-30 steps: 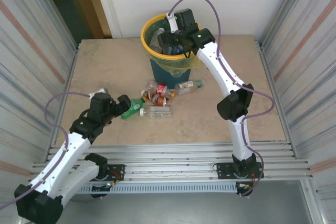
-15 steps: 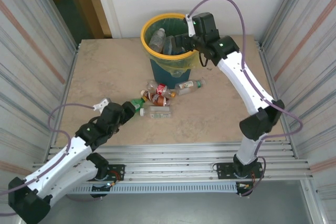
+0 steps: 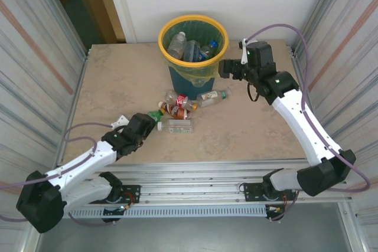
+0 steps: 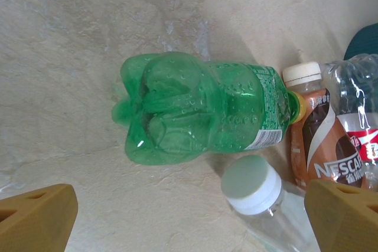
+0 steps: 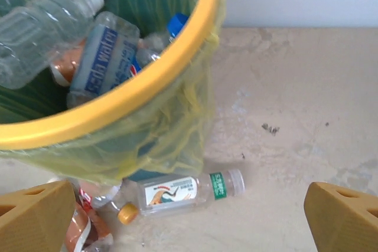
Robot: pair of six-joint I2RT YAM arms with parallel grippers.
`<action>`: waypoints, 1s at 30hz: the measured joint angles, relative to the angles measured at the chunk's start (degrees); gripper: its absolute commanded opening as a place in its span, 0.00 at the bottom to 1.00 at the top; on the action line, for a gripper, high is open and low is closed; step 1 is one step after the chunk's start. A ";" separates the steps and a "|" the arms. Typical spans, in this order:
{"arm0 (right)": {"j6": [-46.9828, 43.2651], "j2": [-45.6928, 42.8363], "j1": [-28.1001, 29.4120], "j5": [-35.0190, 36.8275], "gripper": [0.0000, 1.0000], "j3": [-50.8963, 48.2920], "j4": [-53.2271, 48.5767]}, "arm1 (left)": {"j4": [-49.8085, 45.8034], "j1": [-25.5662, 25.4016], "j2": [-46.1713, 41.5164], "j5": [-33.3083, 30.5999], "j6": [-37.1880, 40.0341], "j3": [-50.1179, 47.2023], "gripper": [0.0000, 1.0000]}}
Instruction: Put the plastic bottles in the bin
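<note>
The bin [image 3: 163, 44] stood at the far middle of the table [image 3: 118, 81], with several bottles [image 3: 177, 44] lying inside it. A cluster of bottles [image 3: 179, 105] lay on the table just in front of the bin, one outlying bottle [image 3: 212, 96] at its right. The left gripper [image 3: 147, 124] sat at the cluster's near-left edge, and the right gripper [image 3: 226, 68] hung just right of the bin.

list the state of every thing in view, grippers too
bin, upright, part full
bottles in the bin, lying loose inside
green bottle, on its side on the table, capped, ungripped
Nescafe bottle, lying beside the green one, white cap on
white-capped clear bottle, lying on the table
clear bottle by the bin, on its side, capped
left gripper, open, empty, facing the green bottle
right gripper, open, empty, beside the bin
</note>
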 measured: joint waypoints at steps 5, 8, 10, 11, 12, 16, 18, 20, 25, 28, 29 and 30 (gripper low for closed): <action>2.34 -1.77 -0.79 -0.04 0.98 -5.70 0.35 | 5.44 0.00 2.91 -0.04 -2.97 -0.33 0.99; 3.45 -2.58 -1.14 -0.46 0.98 -8.57 0.72 | 7.61 0.00 4.59 -0.50 -4.59 -0.35 0.99; 4.09 -2.95 -1.42 -1.16 0.98 -9.73 1.03 | 8.50 0.00 5.73 -0.94 -5.68 -0.35 0.99; 4.28 -3.08 -1.42 -1.31 0.98 -10.03 1.20 | 8.92 0.00 6.23 -1.09 -6.03 -0.35 0.99; 4.50 -3.19 -1.46 -1.40 0.98 -10.32 1.49 | 9.44 0.00 6.84 -1.22 -6.49 -0.37 0.99; 5.51 -3.48 -1.64 -1.99 0.98 -10.69 2.34 | 11.41 0.00 9.16 -1.70 -7.63 -0.35 0.99; 5.68 -3.52 -1.75 -2.45 0.98 -10.99 2.86 | 12.35 0.00 10.49 -1.92 -8.00 -0.35 0.99; 5.90 -3.52 -1.79 -2.67 0.98 -11.52 3.06 | 12.94 0.00 11.69 -1.95 -8.24 -0.31 0.98; 6.80 -3.52 -1.79 -3.26 0.98 -12.35 3.13 | 14.29 0.50 14.80 -1.90 -8.33 0.15 0.98; 6.99 -3.52 -1.79 -3.32 0.98 -12.37 3.19 | 14.86 1.95 16.37 -1.92 -8.00 1.18 0.98; 6.99 -3.52 -1.79 -3.37 0.98 -12.37 3.26 | 14.93 2.40 16.70 -1.92 -7.82 1.53 0.98; 7.02 -3.52 -1.79 -3.50 0.98 -12.37 3.34 | 15.10 2.99 17.09 -1.90 -7.65 1.88 0.97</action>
